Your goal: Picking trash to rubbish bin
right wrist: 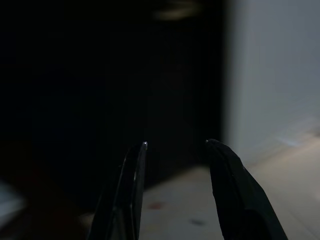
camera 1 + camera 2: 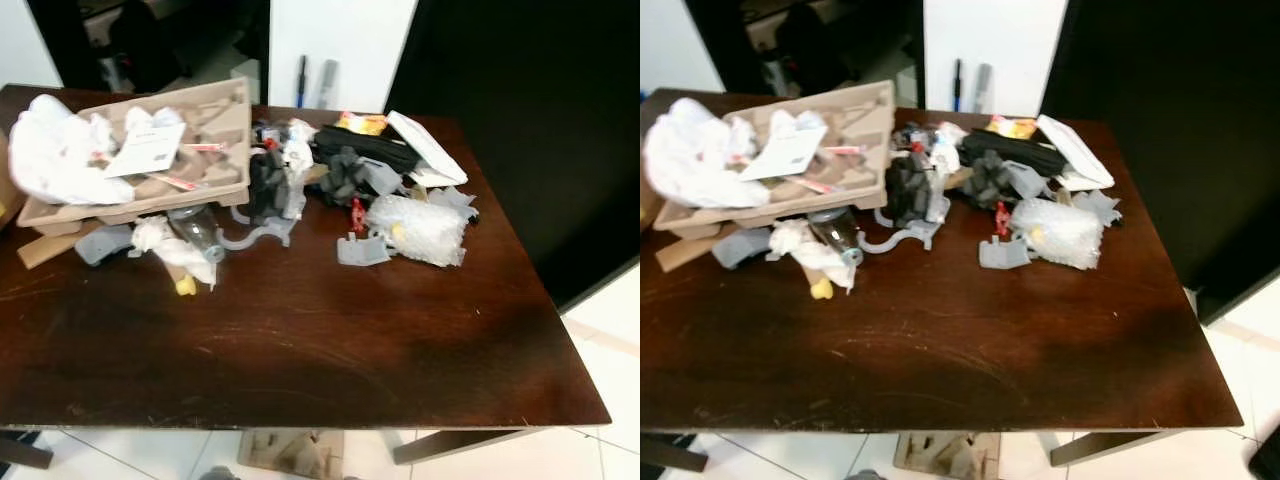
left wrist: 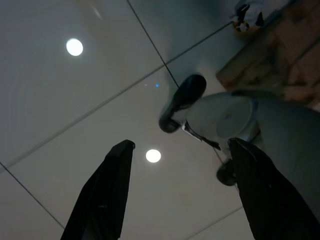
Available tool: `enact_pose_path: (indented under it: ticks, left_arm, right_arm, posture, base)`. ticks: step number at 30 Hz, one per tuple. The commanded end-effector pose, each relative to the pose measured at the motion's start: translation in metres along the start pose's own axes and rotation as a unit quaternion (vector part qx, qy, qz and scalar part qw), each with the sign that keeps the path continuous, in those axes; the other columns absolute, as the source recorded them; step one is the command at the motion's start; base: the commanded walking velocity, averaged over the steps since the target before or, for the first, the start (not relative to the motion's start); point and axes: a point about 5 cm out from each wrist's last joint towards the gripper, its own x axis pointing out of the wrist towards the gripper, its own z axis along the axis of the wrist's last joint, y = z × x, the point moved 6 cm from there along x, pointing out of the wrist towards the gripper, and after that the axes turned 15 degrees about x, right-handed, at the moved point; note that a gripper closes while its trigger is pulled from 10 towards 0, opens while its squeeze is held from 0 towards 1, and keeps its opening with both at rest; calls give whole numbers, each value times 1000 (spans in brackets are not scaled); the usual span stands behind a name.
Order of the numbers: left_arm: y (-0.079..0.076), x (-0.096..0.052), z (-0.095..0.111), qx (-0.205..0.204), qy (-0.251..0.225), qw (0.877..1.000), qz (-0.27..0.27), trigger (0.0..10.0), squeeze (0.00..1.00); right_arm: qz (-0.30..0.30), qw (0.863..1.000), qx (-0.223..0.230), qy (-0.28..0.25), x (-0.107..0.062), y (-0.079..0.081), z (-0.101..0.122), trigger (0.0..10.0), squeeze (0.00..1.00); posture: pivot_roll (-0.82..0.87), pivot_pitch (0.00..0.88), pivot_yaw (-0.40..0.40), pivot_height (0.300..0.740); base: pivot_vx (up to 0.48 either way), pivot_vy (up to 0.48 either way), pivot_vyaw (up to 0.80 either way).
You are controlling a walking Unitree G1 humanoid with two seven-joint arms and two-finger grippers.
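Observation:
Trash lies heaped along the far half of a dark wooden table [image 2: 300,350]. A tan moulded cardboard tray [image 2: 215,150] at the far left holds crumpled white paper [image 2: 55,150] and a printed slip [image 2: 150,150]. Right of centre sits a bubble-wrap bundle [image 2: 420,228], with grey plastic scraps [image 2: 362,250], a black pouch [image 2: 365,148] and a white card [image 2: 425,145] close by. A crumpled tissue [image 2: 170,250] lies in front of the tray. My left gripper [image 3: 180,150] hangs open above pale floor tiles. My right gripper [image 1: 175,145] hangs open in the shade, holding nothing.
The table's near half is bare wood, and its right edge [image 2: 545,290] drops to white floor tiles. A dark wall panel [image 2: 530,120] stands to the right. A cardboard piece [image 2: 290,452] lies on the floor under the near edge.

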Motion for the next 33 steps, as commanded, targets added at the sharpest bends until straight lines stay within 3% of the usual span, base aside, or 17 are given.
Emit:
enact_pose_path:
  ticks: [1,2,3,4,5,7,8,9,10,12,18,20,21,23,29,31,33]
  left_arm:
    - [-5,-2,-13,-2,19,1000,-6,10000,0]
    - [-7,-1,-12,0,17,1000,-9,10000,0]
    - [-7,-1,-12,0,17,1000,-9,10000,0]
    - [-9,-1,-10,2,15,1000,-13,10000,0]
    - [-9,-1,-10,2,15,1000,-13,10000,0]
    - [-11,0,-9,5,14,1000,-17,10000,0]
    - [-11,0,-9,5,14,1000,-17,10000,0]
    - [-11,0,-9,5,13,1000,-18,10000,0]
    - [-11,0,-9,5,13,1000,-18,10000,0]
    - [-12,0,-10,6,13,1000,-20,10000,0]
    - [-12,-1,-11,5,13,1000,-20,10000,0]
    - [-11,-1,-12,4,14,1000,-20,10000,0]
    - [-11,-2,-14,3,16,1000,-19,10000,0]
    - [-10,-3,-16,3,17,1000,-19,10000,0]
    - [-12,-3,-19,3,22,1000,-22,10000,0]
    - [-14,-3,-18,5,22,999,-26,10000,0]
    - [-15,-2,-18,7,22,999,-27,10000,0]
  right_arm:
    - [113,991,41,60,-7,45,-35,10000,1000]
    - [179,979,60,82,-13,76,-47,10000,1000]
    - [179,979,60,82,-13,76,-47,10000,1000]
    - [251,959,74,110,-23,112,-62,10000,1000]
    - [251,959,74,110,-23,112,-62,10000,1000]
    - [360,916,73,162,-51,168,-92,10000,1000]
    - [360,916,73,162,-51,168,-92,10000,1000]
    - [399,895,63,187,-67,192,-109,10000,1000]
    - [399,895,63,187,-67,192,-109,10000,1000]
    - [437,870,44,224,-91,218,-138,10000,1000]
    - [442,864,37,237,-98,223,-147,10000,1000]
    - [443,861,18,250,-104,226,-157,10000,1000]
    - [444,856,-20,264,-108,225,-166,10000,1000]
    - [445,853,-55,266,-107,223,-168,10000,1000]
    - [452,854,-98,238,-92,223,-146,10000,1000]
    - [447,851,-171,217,-81,215,-135,10000,1000]
    - [443,848,-198,211,-77,210,-132,10000,1000]
  posture:
    - [234,141,-92,740]
    - [234,141,-92,740]
    - [234,141,-92,740]
    - [240,142,-90,740]
    - [240,142,-90,740]
    - [245,143,-89,740]
    - [245,143,-89,740]
    - [245,143,-89,740]
    - [245,143,-89,740]
    - [259,149,-90,740]
    - [263,151,-93,740]
    - [268,153,-96,740]
    - [272,155,-100,740]
    - [273,152,-103,740]
    - [264,147,-103,740]
    - [259,144,-105,740]
    - [259,144,-105,740]
  base:
    - [0,0,0]
    - [0,0,0]
    - [0,0,0]
    - [0,0,0]
    - [0,0,0]
    - [0,0,0]
    - [0,0,0]
    - [0,0,0]
    - [0,0,0]
    - [0,0,0]
    - [0,0,0]
    - [0,0,0]
    - [0,0,0]
    - [0,0,0]
    - [0,0,0]
    - [0,0,0]
    - [0,0,0]
